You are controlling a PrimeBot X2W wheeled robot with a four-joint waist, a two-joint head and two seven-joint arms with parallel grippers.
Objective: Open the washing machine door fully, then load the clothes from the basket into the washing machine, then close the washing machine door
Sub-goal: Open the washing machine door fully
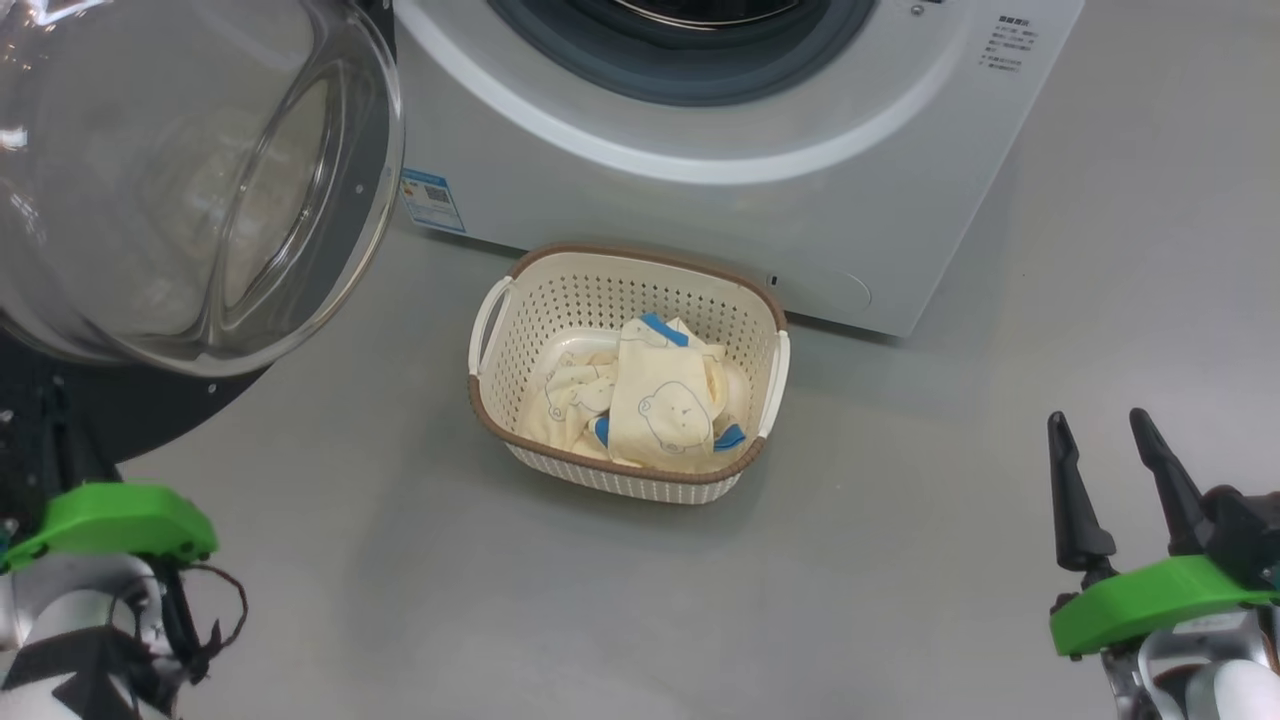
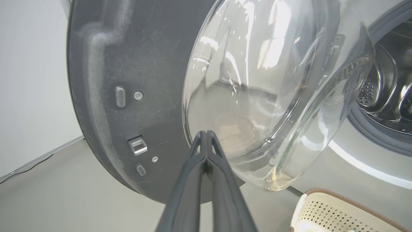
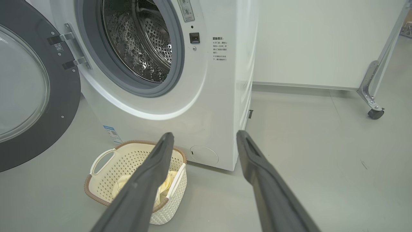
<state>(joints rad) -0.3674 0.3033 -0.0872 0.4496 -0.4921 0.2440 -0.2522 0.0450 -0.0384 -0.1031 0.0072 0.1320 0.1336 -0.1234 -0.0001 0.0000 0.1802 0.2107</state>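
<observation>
Large round washing machine door (image 1: 190, 180) with glossy black rim and bulging clear glass bowl (image 2: 273, 96), swung open at left of big white front-loading washing machine (image 1: 700, 200).
Small rectangular cream plastic basket (image 1: 600, 300) with perforated sides and brown rim, on grey floor (image 1: 900, 500) just in front of washing machine, below port; pale cream-yellow clothes (image 1: 650, 395) with blue bear-face print piled inside. Steel perforated drum (image 3: 145, 42) exposed through open port. Left gripper (image 2: 206, 135) with fingers pressed together, nothing between, tips pointed at lower edge of glass bowl; contact not determinable. Right gripper (image 1: 1095, 420) low at right, well apart from basket, fingers spread, nothing held.
</observation>
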